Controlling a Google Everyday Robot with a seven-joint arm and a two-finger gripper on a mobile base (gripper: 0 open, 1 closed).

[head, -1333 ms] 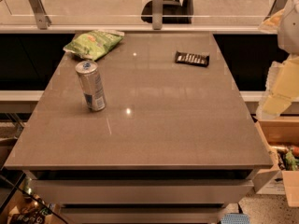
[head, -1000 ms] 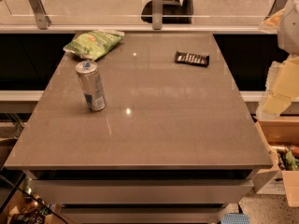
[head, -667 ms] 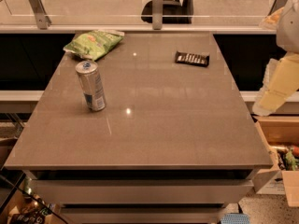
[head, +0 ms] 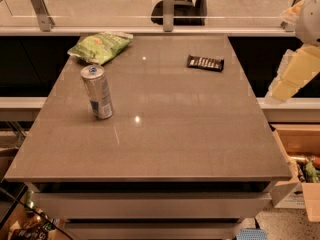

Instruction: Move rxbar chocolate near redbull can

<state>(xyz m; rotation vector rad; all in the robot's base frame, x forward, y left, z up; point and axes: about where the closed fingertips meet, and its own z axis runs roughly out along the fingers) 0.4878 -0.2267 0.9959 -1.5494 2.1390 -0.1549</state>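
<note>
The rxbar chocolate (head: 205,62), a flat black bar with white lettering, lies at the far right of the grey table (head: 165,134). The redbull can (head: 97,92), slim and silver-blue, stands upright at the left middle of the table, well apart from the bar. My gripper shows at the right edge, off the table and to the right of the bar. My gripper is open.
A green chip bag (head: 100,46) lies at the far left corner, behind the can. A glass railing with metal posts (head: 168,8) runs behind the table. An open cardboard box (head: 300,164) with items sits on the floor at the right.
The gripper at the right edge has shifted slightly. The bar, the can and the bag have not moved.
</note>
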